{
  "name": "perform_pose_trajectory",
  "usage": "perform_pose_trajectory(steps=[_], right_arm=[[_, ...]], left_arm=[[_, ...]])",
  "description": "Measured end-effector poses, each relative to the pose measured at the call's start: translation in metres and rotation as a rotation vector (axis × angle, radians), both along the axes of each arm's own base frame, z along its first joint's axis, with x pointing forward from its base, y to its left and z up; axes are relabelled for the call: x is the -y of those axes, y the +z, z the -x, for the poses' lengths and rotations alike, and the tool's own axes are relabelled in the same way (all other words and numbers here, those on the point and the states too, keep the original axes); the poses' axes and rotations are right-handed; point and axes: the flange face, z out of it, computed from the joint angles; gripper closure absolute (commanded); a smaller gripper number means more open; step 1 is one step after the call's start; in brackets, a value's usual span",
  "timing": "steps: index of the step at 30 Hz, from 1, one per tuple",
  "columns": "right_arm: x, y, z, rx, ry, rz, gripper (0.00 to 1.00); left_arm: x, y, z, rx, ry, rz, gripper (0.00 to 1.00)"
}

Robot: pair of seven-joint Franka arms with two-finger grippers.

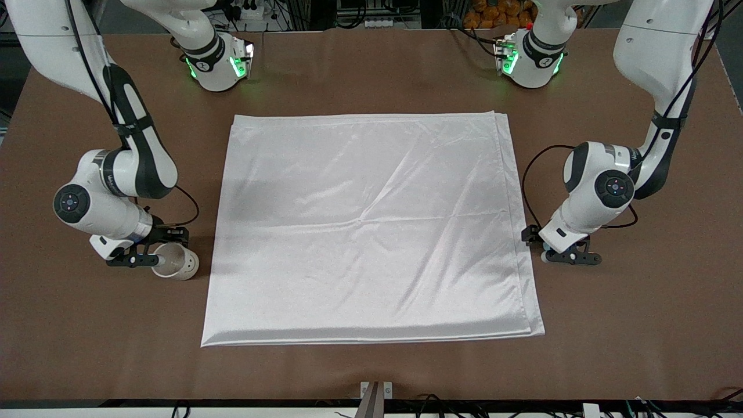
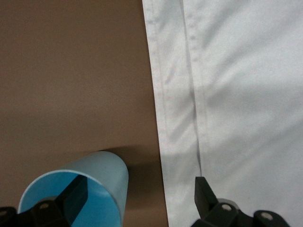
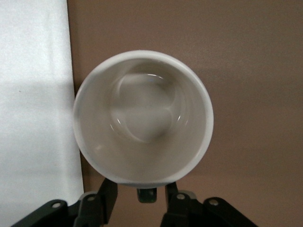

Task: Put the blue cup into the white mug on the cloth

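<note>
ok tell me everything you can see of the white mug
The mug is off-white, glossy like ceramic, cylindrical, with small dark dots on its side. It stands upright and empty on the brown table, just off the cloth at the right arm's end. The right gripper is at its rim near the handle; whether it grips is unclear.
</note>
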Motion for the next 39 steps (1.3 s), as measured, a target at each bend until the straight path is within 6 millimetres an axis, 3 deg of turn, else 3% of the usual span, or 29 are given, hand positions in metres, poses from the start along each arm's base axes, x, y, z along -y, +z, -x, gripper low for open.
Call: perform_pose_trajectory(steps=[5, 9, 15, 18, 22, 28, 32, 39], right_arm=[[0.0, 0.001, 0.0, 0.001, 0.004, 0.0, 0.97], [0.0, 0.002, -0.002, 0.005, 0.024, 0.0, 1.0], [0.0, 0.009, -0.006, 0.021, 0.044, -0.001, 1.0], [-0.002, 0.019, -0.012, 0.043, 0.05, 0.0, 1.0], [-0.014, 0.037, -0.019, 0.07, 0.068, -0.001, 1.0], [-0.047, 0.066, -0.025, 0.064, 0.079, -0.006, 1.0], [-0.08, 0.085, -0.029, 0.062, 0.065, -0.009, 1.0], [-0.169, 0.106, -0.024, 0.079, 0.026, -0.016, 1.0]], left_arm=[[0.0, -0.005, 0.001, -0.008, 0.0, 0.0, 0.0], [0.0, -0.009, 0.002, -0.015, 0.0, 0.0, 0.02], [0.0, -0.012, 0.002, -0.019, 0.0, 0.0, 0.64], [0.0, -0.012, 0.002, -0.02, 0.0, -0.001, 0.84], [0.0, -0.013, 0.002, -0.021, 0.0, -0.001, 1.0], [0.0, -0.013, 0.002, -0.021, 0.0, -0.001, 1.0], [-0.001, -0.013, 0.002, -0.02, 0.0, -0.002, 1.0], [-0.003, -0.01, 0.001, -0.015, 0.001, -0.005, 1.0]])
